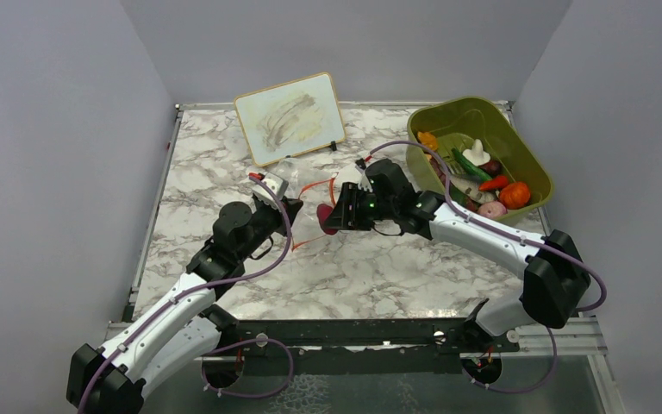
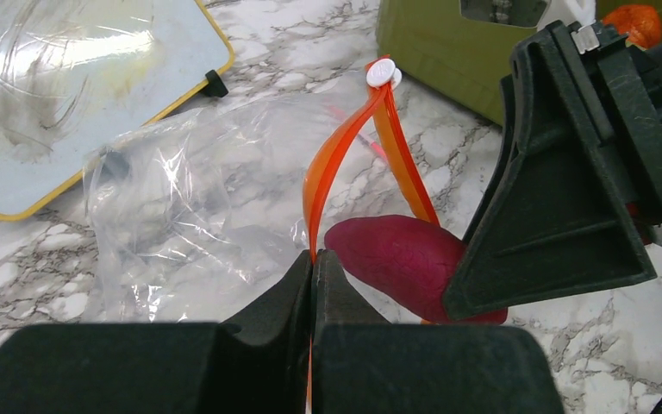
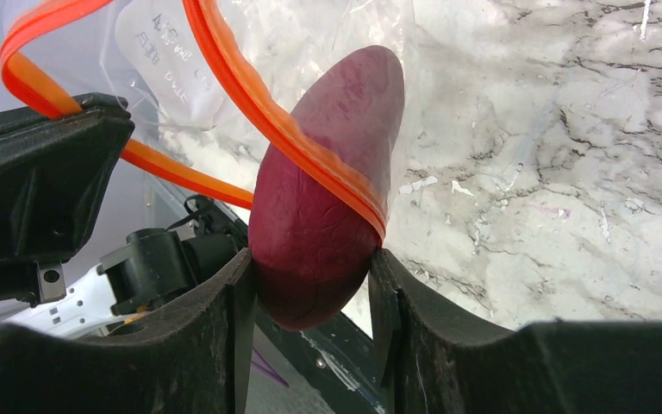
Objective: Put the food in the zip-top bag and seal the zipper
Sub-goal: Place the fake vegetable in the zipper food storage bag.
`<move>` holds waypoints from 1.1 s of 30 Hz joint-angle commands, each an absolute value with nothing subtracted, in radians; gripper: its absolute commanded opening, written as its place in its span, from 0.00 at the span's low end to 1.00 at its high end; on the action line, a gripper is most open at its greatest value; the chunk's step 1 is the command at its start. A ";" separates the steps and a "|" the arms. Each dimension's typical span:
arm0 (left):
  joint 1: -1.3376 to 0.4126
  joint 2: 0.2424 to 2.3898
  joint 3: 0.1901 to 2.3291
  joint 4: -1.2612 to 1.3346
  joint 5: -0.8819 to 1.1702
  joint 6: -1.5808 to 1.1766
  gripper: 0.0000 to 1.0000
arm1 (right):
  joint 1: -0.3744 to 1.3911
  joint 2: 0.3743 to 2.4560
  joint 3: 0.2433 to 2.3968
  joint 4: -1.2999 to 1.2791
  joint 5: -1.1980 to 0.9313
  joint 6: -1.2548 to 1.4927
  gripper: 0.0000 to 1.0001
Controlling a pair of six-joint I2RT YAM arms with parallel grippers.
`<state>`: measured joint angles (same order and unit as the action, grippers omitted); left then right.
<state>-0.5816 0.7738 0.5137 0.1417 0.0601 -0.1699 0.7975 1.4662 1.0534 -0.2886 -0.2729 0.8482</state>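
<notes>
While the right pincer [image 3: 310,263] is clamped on the lower end of the dark purple-red piece [image 3: 306,233], the left pincer [image 2: 312,276] is pressed together on the zipper [image 2: 317,185], pinching one lip of it at centre frame in the left wrist view.

- Purple piece: upper end sits behind the clear film of the zip-top bag [image 2: 190,190]; one orange lip crosses its middle. Judged about halfway through the mouth.
- Bag: lies slack on the marble surface [image 1: 353,267], mid-frame in the overhead view, mouth held up in a narrow loop.
- Olive bin [image 1: 452,121], upper right of overhead frame: holds the other food, orange ball [image 1: 515,194] included.
- Whiteboard [image 1: 290,116], upper centre, leaning.

Risks:
- Lip may snag the piece's widest part; pushing on would drag the thin bag from the left pinch.
- Letting go early could let the piece slide out onto the surface.
- Narrow mouth may fold shut.

Writing: faint print on the bag film, upper left of right wrist view, unreadable. Whiteboard shows smears only.
</notes>
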 commanded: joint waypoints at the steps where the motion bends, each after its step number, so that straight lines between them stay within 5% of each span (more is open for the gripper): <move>1: -0.578 0.766 0.507 0.195 0.124 -0.176 0.00 | 0.802 1.481 1.070 -0.261 -0.247 0.872 0.29; 9: -0.578 0.795 0.518 0.190 0.147 -0.189 0.00 | 0.802 1.474 1.090 -0.219 -0.240 0.904 0.31; 27: -0.578 0.799 0.518 0.189 0.172 -0.196 0.00 | 0.801 1.483 1.092 -0.162 -0.233 0.974 0.62; 33: -0.578 0.800 0.519 0.188 0.171 -0.195 0.00 | 0.801 1.452 1.076 -0.146 -0.218 0.969 0.63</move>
